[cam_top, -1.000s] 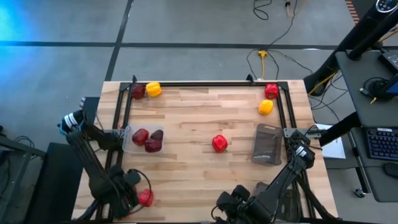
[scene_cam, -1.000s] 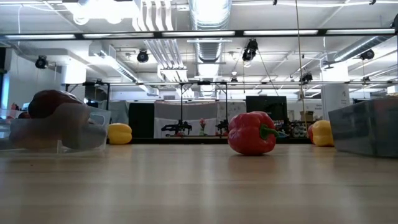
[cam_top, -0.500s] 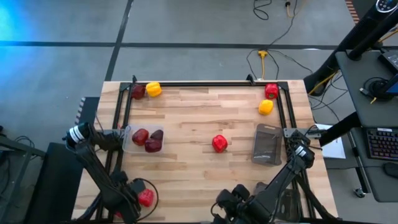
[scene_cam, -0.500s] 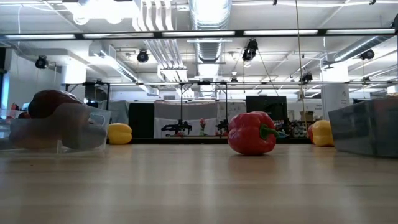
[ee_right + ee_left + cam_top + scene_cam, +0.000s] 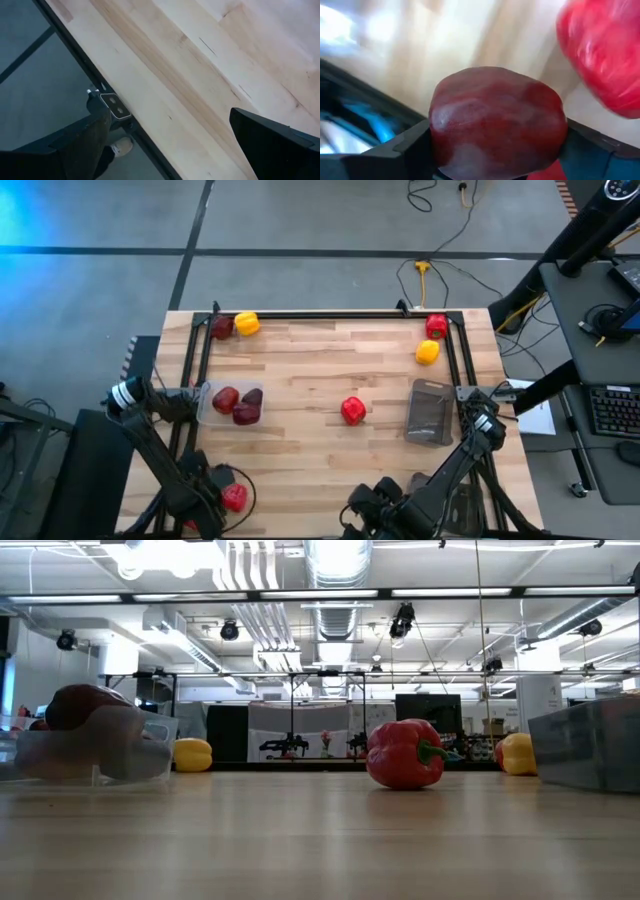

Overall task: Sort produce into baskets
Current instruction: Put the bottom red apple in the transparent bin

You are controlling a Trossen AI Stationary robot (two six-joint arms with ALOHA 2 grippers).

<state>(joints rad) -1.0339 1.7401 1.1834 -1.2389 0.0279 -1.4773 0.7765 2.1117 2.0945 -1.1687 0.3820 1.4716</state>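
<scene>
Wooden table [image 5: 320, 380], clear basket [image 5: 232, 403] holding maroon peppers [image 5: 238, 404], grey basket [image 5: 430, 412], left end effector [image 5: 495, 150] clamped on maroon pepper [image 5: 497, 122], right end effector [image 5: 165, 145] apart

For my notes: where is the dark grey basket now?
High view: the dark grey basket sits on the table's right side, right of a red pepper.

A pale wooden desk [image 5: 320, 450] spreads out ahead of the left pincer [image 5: 212, 486] and the right pincer [image 5: 362, 508]. A black rail frame [image 5: 330, 314] runs along its far edge, well apart from both. Beyond that, a yellow plug [image 5: 423, 268] and its cable lie on the grey floor [image 5: 300, 220]. Out past the right pincer's side sit a keyboard [image 5: 612, 410] and headphones [image 5: 608, 320]. Strip lights [image 5: 320, 592] cross the ceiling of the room behind.
</scene>
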